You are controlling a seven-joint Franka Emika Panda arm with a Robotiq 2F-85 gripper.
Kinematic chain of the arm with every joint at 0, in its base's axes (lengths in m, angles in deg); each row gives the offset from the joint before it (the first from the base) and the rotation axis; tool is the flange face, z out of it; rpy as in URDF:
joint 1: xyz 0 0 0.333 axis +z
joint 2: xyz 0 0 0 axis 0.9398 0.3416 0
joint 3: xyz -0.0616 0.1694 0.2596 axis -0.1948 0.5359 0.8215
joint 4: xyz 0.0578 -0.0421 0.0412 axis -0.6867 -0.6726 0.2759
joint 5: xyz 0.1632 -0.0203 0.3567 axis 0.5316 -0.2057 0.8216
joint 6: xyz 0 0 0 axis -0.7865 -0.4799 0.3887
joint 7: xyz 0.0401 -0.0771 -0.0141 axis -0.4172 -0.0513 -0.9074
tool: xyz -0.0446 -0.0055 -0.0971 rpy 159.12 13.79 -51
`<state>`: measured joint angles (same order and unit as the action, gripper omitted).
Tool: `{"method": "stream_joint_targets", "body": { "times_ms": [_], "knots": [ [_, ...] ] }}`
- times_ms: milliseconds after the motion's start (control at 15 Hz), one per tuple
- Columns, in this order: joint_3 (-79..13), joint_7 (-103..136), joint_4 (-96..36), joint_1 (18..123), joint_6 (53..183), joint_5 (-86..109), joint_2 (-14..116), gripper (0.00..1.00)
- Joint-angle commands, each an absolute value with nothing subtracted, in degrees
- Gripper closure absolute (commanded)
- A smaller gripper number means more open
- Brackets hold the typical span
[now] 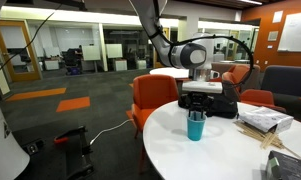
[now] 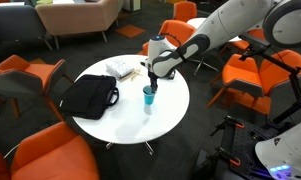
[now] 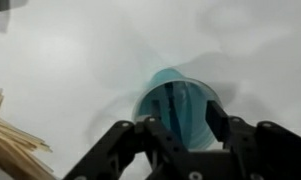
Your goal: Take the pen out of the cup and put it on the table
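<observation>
step: reach for pen (image 3: 171, 100) | pen: standing in cup (image 3: 176, 104); cup off-centre on worktop (image 2: 130, 125), toward edge opposite black bag (image 2: 90, 97) | fingers (image 3: 218, 118): spread, empty, framing pen | tip: centre on shaft; pinch below rim; lift straight

The teal cup (image 3: 175, 100) looks like smooth, slightly translucent plastic, the table (image 3: 80, 60) has a smooth matt white top, the sticks (image 3: 8, 140) are pale bare wood, the bag (image 2: 90, 97) is matt black cloth, and the chairs (image 2: 35, 150) are orange fabric.
</observation>
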<state>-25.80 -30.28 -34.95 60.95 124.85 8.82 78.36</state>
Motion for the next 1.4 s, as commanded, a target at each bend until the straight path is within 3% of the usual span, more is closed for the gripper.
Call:
{"method": "stream_joint_targets", "body": {
  "times_ms": [0,333,600,933,1133,1200,1333],
  "knots": [
    [-25.14,-29.12,-30.34,61.12,120.93,6.64,81.06,0.52],
    [-24.86,-29.21,-26.12,61.6,118.82,5.92,84.15,0.53],
    [-24.45,-29.64,-23.81,61.21,118.24,6.32,86.05,0.61],
    [-23.99,-30.44,-22.08,60.79,117.97,6.46,87.91,0.6],
    [-23.45,-30.86,-21.93,60.82,118.37,6.48,88.47,0.67],
    [-23.36,-30.8,-21.94,60.92,118.57,6.4,88.6,0.86],
    [-23.21,-30.93,-21.89,61.03,118.78,6.16,88.84,0.99]
  ]
}}
